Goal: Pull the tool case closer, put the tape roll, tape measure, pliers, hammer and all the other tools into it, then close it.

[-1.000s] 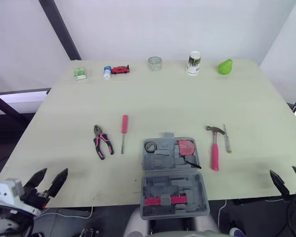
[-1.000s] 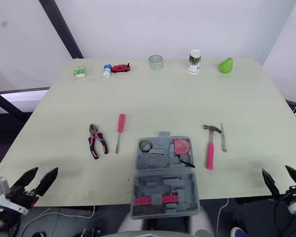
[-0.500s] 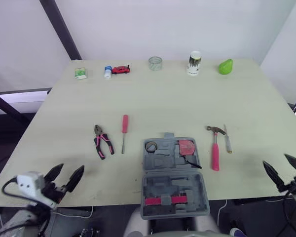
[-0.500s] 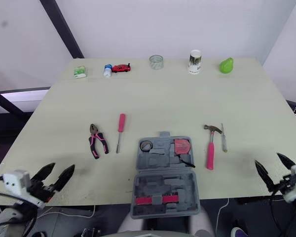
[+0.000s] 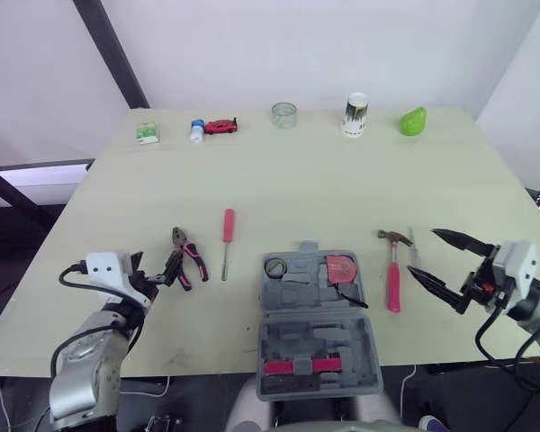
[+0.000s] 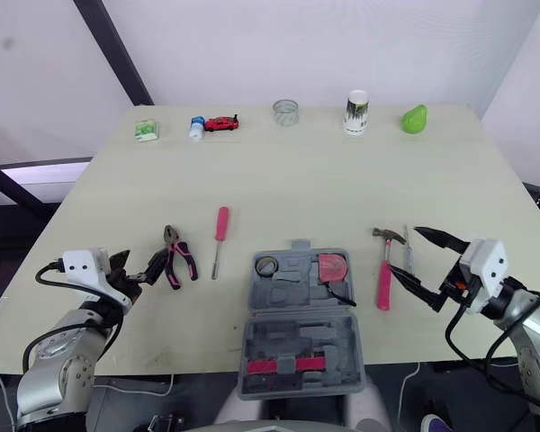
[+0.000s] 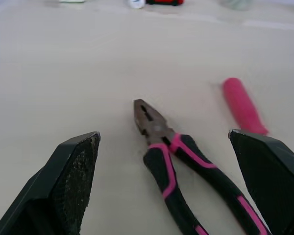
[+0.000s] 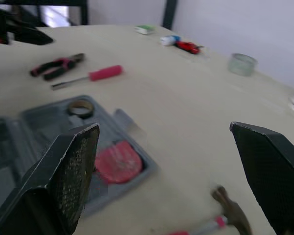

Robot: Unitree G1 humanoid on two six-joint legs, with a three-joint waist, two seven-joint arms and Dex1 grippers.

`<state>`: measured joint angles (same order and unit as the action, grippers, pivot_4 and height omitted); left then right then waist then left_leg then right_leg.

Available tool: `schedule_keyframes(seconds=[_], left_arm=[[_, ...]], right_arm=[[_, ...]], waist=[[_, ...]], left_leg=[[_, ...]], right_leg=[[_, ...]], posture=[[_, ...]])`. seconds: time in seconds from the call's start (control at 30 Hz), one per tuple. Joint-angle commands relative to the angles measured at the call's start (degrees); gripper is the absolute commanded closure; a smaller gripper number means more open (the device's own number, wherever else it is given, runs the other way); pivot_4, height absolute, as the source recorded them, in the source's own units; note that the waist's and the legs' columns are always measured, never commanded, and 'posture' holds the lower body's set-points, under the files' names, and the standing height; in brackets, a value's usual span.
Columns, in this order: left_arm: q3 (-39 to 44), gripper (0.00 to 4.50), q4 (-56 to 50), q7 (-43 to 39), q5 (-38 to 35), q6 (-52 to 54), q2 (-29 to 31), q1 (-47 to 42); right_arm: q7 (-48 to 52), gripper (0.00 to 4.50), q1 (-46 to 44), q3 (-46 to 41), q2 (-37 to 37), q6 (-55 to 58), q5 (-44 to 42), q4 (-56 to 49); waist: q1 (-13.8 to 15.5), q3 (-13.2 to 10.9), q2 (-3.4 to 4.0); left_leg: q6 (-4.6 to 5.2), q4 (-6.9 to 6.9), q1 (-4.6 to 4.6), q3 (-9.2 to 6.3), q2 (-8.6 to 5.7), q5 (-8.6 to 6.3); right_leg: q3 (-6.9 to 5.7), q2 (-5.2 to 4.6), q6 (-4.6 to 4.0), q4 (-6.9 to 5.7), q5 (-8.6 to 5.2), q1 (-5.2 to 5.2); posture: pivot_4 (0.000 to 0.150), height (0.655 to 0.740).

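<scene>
Black left pincer point(image 5: 165, 269) spread wide near pliers point(image 5: 187, 259), right pincer point(image 5: 420, 251) spread beside hammer point(image 5: 392, 277)

The right gripper point(image 8: 164, 126) over the bench point(image 8: 186, 98), fingers point(image 8: 73, 176) spread wide.
Past the fingers lies the grey tool case point(image 8: 44, 125), its moulded tray uncovered, with the tape roll point(image 8: 81, 107) and the red tape measure point(image 8: 116, 166) seated in neighbouring pockets. Beyond the case, the pliers point(image 8: 56, 65) and the pink-handled screwdriver point(image 8: 90, 74) lie near each other, not touching. The hammer point(image 8: 230, 210) rests on the tape measure's side of the case. A glass jar point(image 8: 242, 63), a red toy car point(image 8: 188, 47) and a green box point(image 8: 147, 29) stand farther off.
</scene>
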<state>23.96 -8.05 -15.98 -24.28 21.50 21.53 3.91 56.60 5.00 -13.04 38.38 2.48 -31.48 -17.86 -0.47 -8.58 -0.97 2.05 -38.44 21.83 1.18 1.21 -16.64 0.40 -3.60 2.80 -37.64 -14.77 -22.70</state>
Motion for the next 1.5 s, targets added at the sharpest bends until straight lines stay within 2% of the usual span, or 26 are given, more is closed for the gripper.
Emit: schedule_keyframes(seconds=[0.03, 0.2, 0.4, 0.77, 1.27, 1.3, 1.33, 1.43, 1.5], left_arm=[[-0.6, 0.00, -2.9, 5.6, 0.7, 5.5, -1.2, -1.7], [-2.8, 0.00, -3.6, 10.3, 2.4, 9.5, -3.3, -4.1], [-4.5, 0.00, -1.9, 16.5, 5.9, 11.2, -6.9, -8.1], [-7.9, 0.00, 7.8, 20.6, 10.2, 17.9, -7.7, -17.8], [-6.1, 0.00, 8.8, 25.3, 11.9, 23.9, -10.8, -20.1], [-5.6, 0.50, 8.7, 25.8, 11.8, 24.0, -11.3, -20.3], [-5.2, 0.68, 8.5, 26.3, 11.7, 24.1, -11.7, -20.4], [-4.8, 1.89, 8.2, 27.0, 12.3, 24.2, -12.1, -20.4], [-4.4, 2.00, 8.3, 27.3, 12.4, 24.1, -12.1, -20.4]], right_arm=[[2.0, 0.03, -3.8, 1.4, 2.0, 3.5, -3.6, -4.3], [4.1, 0.03, -8.2, 4.2, 2.9, 5.7, -4.0, -4.9], [4.9, 0.03, -9.4, 6.3, 1.8, 3.5, -0.8, -3.8], [4.6, 0.03, -10.7, 8.9, -0.9, 1.4, 2.2, -3.2], [4.4, 0.03, -11.7, 9.3, -0.8, 2.7, 0.9, -4.2], [4.4, 0.00, -11.8, 9.4, -0.8, 2.7, 0.9, -4.1], [4.3, 0.00, -11.9, 9.4, -0.9, 2.8, 0.9, -4.1], [4.2, 0.00, -12.1, 9.6, -1.0, 2.9, 1.0, -4.1], [4.2, 0.00, -12.3, 9.6, -1.1, 3.0, 1.1, -4.0]], waist=[[0.0, 0.0, -0.01], [0.2, -0.1, -0.13], [1.2, -0.1, -0.14], [1.3, -0.1, -0.15], [1.2, -0.1, -0.13], [1.2, -0.1, -0.13], [1.2, -0.1, -0.12], [1.2, -0.1, -0.12], [1.2, -0.1, -0.12]], left_leg=[[0.00, 0.00, 0.00, 0.00, 0.00, 0.00], [-0.01, -0.04, 0.03, -0.08, -0.01, 0.00], [-0.01, -0.09, 0.06, -0.08, -0.04, 0.01], [-0.02, -0.13, 0.09, -0.12, -0.12, 0.02], [-0.14, -0.13, 0.05, -0.17, -0.12, 0.08], [-0.14, -0.13, 0.05, -0.16, -0.12, 0.08], [-0.14, -0.13, 0.05, -0.16, -0.13, 0.08], [-0.14, -0.13, 0.05, -0.17, -0.13, 0.09], [-0.14, -0.13, 0.05, -0.16, -0.14, 0.09]], right_leg=[[0.00, 0.00, 0.00, 0.00, 0.00, 0.00], [-0.07, -0.02, 0.00, -0.03, 0.01, 0.00], [-0.23, -0.04, 0.00, -0.03, 0.01, 0.00], [-0.40, 0.00, 0.00, -0.06, 0.02, 0.00], [-0.40, -0.03, 0.00, -0.14, 0.02, 0.01], [-0.39, -0.04, 0.00, -0.14, 0.02, 0.01], [-0.39, -0.04, 0.00, -0.14, 0.02, 0.01], [-0.39, -0.04, 0.00, -0.14, 0.02, 0.01], [-0.38, -0.06, 0.00, -0.14, 0.02, 0.01]], posture=[[0.150, 0.7400], [0.150, 0.7400], [0.150, 0.7400], [0.150, 0.7400], [0.150, 0.7400], [0.150, 0.7400], [0.150, 0.7400], [0.150, 0.7400], [0.150, 0.7400]])
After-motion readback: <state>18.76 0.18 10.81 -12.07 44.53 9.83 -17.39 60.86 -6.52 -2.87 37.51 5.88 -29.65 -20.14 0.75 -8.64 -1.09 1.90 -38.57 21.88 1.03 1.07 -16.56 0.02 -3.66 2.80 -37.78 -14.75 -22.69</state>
